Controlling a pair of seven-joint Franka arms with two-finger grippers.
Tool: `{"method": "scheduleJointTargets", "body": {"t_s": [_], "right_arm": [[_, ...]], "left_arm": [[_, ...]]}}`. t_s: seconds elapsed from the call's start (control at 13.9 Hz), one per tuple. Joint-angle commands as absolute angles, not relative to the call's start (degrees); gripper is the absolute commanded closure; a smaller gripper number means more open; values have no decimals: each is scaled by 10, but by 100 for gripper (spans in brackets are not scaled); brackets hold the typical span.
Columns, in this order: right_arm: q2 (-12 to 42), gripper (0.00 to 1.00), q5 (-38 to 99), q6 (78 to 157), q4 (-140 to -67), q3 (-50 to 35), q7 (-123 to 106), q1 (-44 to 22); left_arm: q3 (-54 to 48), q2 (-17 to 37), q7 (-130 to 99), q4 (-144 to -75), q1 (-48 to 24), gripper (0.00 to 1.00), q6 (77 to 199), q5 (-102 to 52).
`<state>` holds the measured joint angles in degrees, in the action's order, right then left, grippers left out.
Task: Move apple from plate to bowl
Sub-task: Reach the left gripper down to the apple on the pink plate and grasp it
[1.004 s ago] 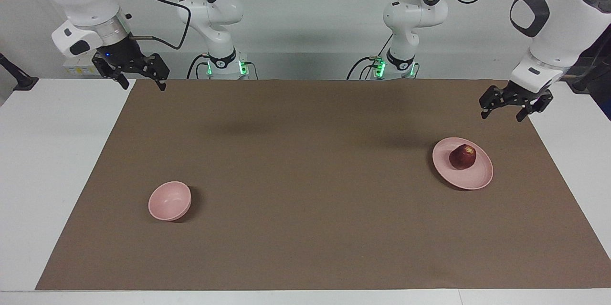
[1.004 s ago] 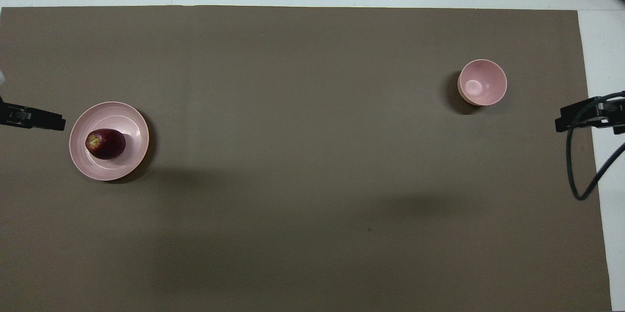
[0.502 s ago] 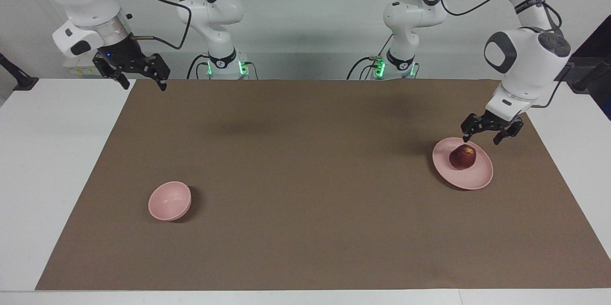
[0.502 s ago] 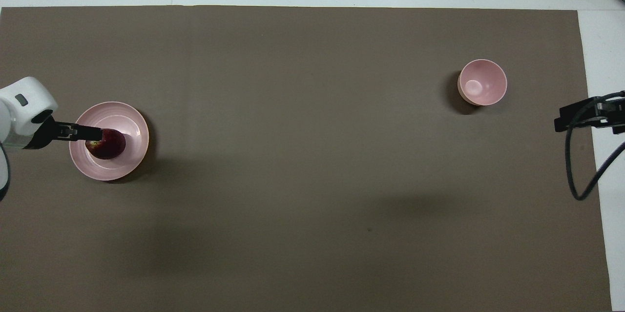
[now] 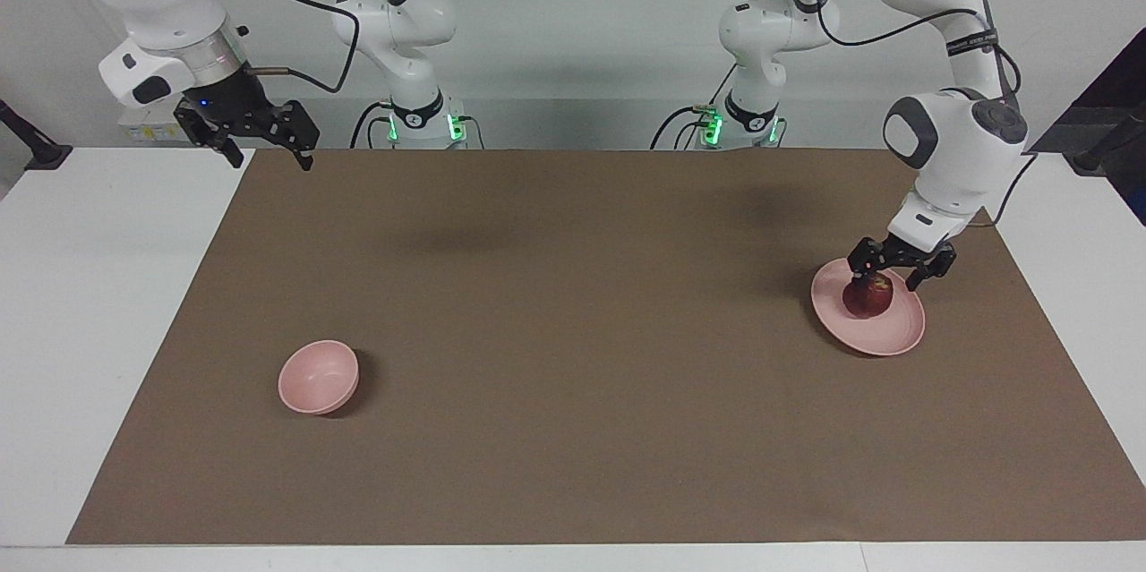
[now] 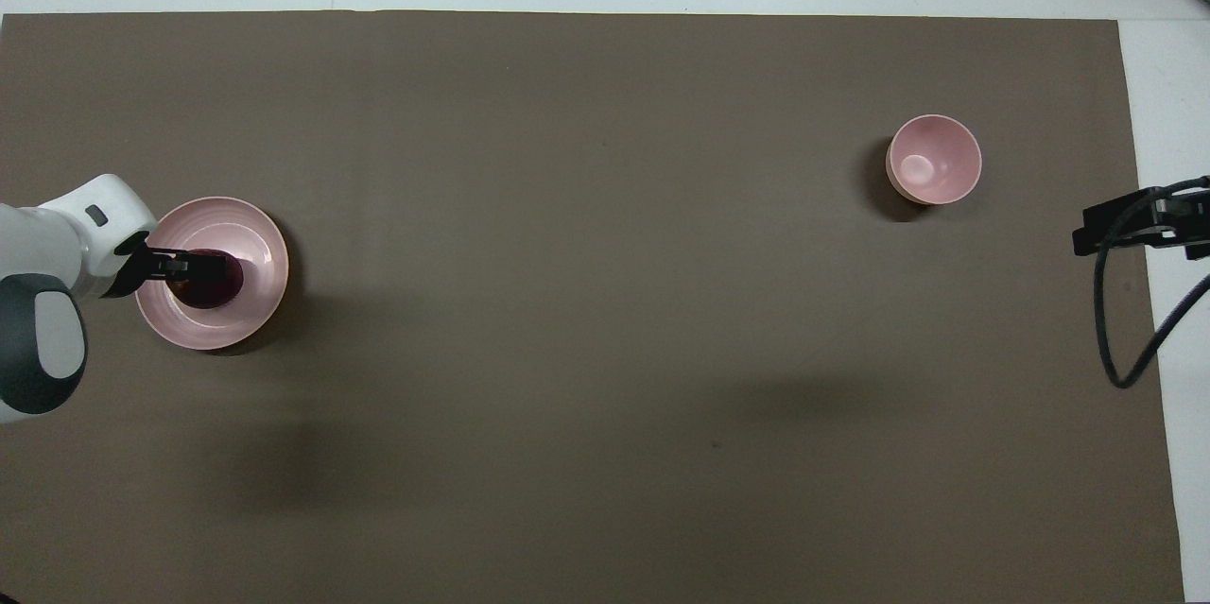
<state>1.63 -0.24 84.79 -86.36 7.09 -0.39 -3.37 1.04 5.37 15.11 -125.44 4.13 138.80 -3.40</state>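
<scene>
Left gripper (image 5: 898, 273) is low over the apple (image 5: 867, 300), fingers spread apart to either side of it. Apple rests on the plate (image 5: 904, 330), at the left arm's end. Right gripper (image 5: 264, 157) waits raised, fingers apart; bowl (image 5: 318, 377) sits well apart.

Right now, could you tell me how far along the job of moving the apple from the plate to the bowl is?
Nothing is finished yet: the small dark red apple sits on the flat pale pink plate. In hand: the left gripper is open, straddling the apple. Left to do: close, lift, carry to the deep pale pink bowl at the right arm's end, release. The right gripper waits, open.
</scene>
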Motion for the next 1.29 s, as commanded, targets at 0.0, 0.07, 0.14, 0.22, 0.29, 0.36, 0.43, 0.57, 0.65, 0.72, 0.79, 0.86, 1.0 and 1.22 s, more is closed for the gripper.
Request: {"method": "scheduleJointTargets", "body": {"t_s": [0.0,0.07,0.14,0.22,0.29,0.36,0.43,0.57,0.65,0.72,0.79,0.86,1.0,1.22], "right_arm": [[8,0,11,860,-875,70,-18,-30],[8,0,11,860,-876,70,-18,-30],[8,0,11,860,-876,70,-18,-30],[7,0,11,860,-876,70,-18,-30],[8,0,11,860,-876,70,-18,-31],[7,0,11,860,-876,70,-18,-31],[8,0,11,860,-876,70,-18,-31],[7,0,12,860,-876,69,-18,-32],[7,0,12,860,-876,69,-18,-32],[7,0,12,860,-876,69,-18,-32],[7,0,12,858,-876,69,-18,-32],[7,0,12,855,-876,69,-19,-32],[7,0,13,853,-876,69,-18,-32],[-1,0,13,852,-886,57,-18,-33]], "left_arm": [[6,69,162,-1271,48,0,1440,-42],[6,69,162,-1271,48,0,1441,-42],[6,69,162,-1271,48,0,1441,-42],[6,69,162,-1274,48,9,1440,-42],[6,69,162,-1274,48,29,1436,-42],[6,68,163,-1274,47,44,1434,-42],[6,67,164,-1274,47,62,1428,-42],[6,67,164,-1272,47,93,1419,-42],[6,69,162,-1267,46,100,1419,-42],[6,70,160,-1264,43,100,1419,-42],[6,70,160,-1253,42,100,1418,-41],[6,70,161,-1240,41,100,1405,-41],[4,70,162,-1192,40,100,1341,-41],[-6,62,156,-1138,37,100,1261,-42]]}}
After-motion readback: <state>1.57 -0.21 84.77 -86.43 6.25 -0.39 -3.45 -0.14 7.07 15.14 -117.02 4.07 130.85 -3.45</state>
